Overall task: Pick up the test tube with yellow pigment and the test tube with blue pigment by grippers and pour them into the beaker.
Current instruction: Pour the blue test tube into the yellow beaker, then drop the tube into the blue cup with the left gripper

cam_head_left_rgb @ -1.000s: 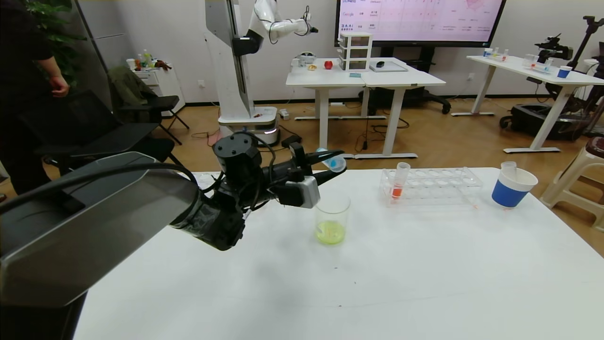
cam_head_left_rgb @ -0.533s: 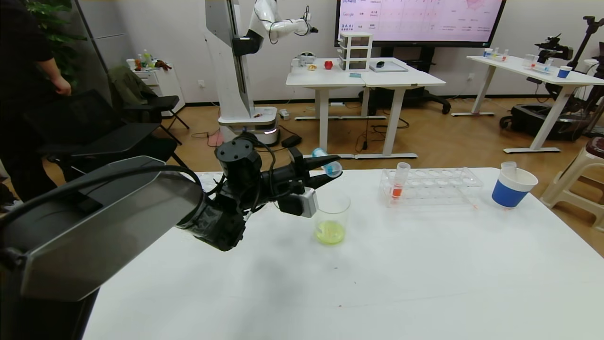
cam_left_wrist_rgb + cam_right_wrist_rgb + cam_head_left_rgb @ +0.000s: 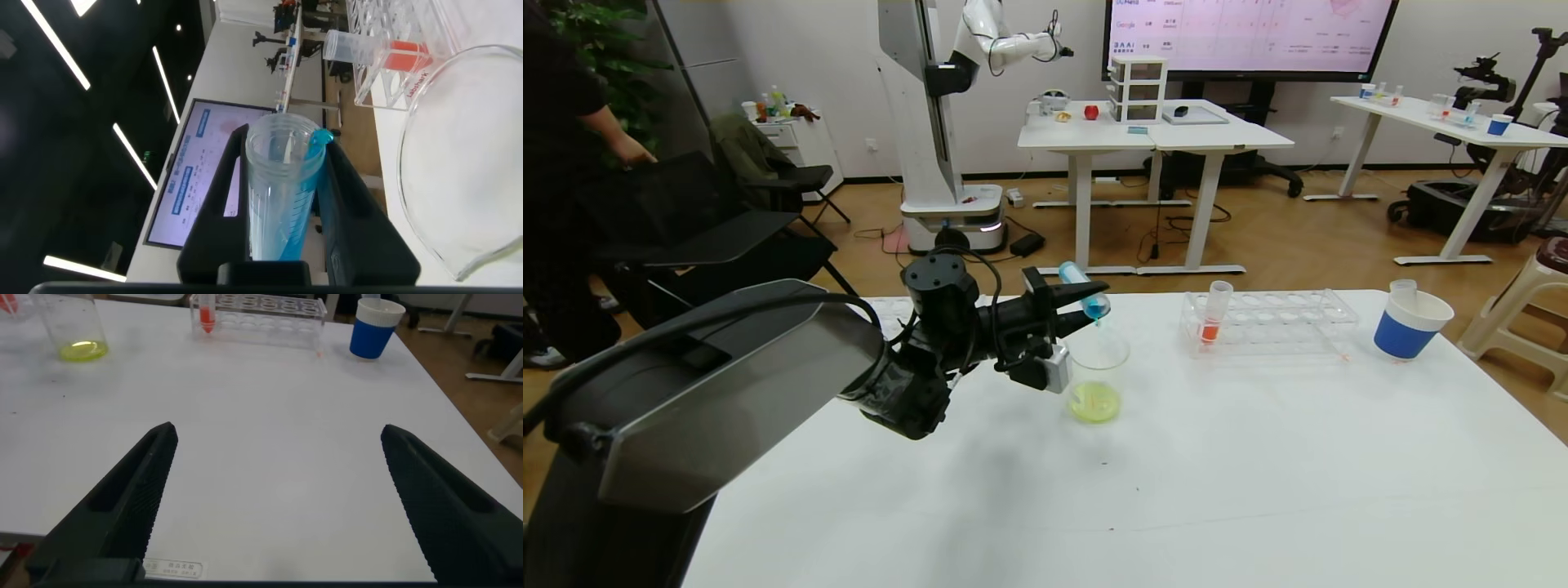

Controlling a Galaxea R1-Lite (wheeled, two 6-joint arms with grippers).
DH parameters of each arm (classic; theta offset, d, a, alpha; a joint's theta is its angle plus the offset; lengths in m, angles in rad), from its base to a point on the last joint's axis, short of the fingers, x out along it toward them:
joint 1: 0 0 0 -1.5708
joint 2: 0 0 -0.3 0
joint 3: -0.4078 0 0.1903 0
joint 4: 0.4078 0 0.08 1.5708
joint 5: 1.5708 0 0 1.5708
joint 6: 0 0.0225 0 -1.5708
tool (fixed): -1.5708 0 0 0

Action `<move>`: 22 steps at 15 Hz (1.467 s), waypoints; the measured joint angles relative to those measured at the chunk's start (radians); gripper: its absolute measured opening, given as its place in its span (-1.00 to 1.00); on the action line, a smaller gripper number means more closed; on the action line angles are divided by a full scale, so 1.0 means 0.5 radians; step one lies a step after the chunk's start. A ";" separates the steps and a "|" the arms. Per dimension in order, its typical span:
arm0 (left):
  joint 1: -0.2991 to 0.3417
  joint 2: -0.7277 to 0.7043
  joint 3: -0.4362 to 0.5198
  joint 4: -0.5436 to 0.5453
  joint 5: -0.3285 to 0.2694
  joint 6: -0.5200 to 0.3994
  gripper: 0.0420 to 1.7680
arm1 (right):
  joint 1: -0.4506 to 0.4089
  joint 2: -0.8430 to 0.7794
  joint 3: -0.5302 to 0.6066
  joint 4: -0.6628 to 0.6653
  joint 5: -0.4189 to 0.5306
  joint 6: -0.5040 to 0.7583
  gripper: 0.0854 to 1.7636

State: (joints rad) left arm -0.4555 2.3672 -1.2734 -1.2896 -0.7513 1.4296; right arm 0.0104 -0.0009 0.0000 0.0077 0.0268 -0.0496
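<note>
My left gripper [image 3: 1088, 300] is shut on the test tube with blue pigment [image 3: 1085, 292] and holds it tilted, mouth down, just above the beaker's rim. Blue liquid sits at the tube's mouth and a thin drip hangs below it. The beaker [image 3: 1098, 377] stands on the white table and holds pale yellow-green liquid at its bottom. In the left wrist view the tube [image 3: 282, 204] sits between the black fingers [image 3: 214, 204], next to the beaker's rim [image 3: 406, 171]. No tube with yellow liquid is in view. My right gripper [image 3: 278, 431] is open and empty over the table's near side.
A clear rack [image 3: 1270, 317] at the back right holds one tube with orange-red liquid [image 3: 1214, 314]. A blue-and-white paper cup [image 3: 1409, 324] with an empty clear tube in it stands right of the rack. The table's back edge [image 3: 1307, 291] runs just behind them.
My left gripper has rolled and dropped slightly, tipping the tube's mouth down over the beaker. The blue liquid has run to the mouth and now drips.
</note>
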 joint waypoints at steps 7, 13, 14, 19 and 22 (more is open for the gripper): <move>0.015 0.014 0.000 0.000 0.010 0.210 -0.47 | 0.000 0.000 0.000 0.000 -0.001 -0.001 0.97; 0.016 0.023 0.018 0.011 0.011 0.474 -0.47 | 0.000 0.000 0.000 0.000 0.000 0.000 0.97; 0.016 0.027 0.024 0.012 0.011 0.534 -0.47 | 0.000 0.000 0.000 0.000 0.000 0.000 0.97; 0.015 0.041 0.028 0.011 0.011 0.661 -0.47 | 0.000 0.000 0.000 0.000 0.000 -0.001 0.97; 0.015 0.047 0.028 0.009 0.002 0.664 -0.47 | 0.000 0.000 0.000 0.000 0.000 -0.001 0.97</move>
State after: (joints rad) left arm -0.4479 2.3909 -1.2594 -1.2853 -0.7504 1.7617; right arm 0.0104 -0.0009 0.0000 0.0077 0.0268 -0.0500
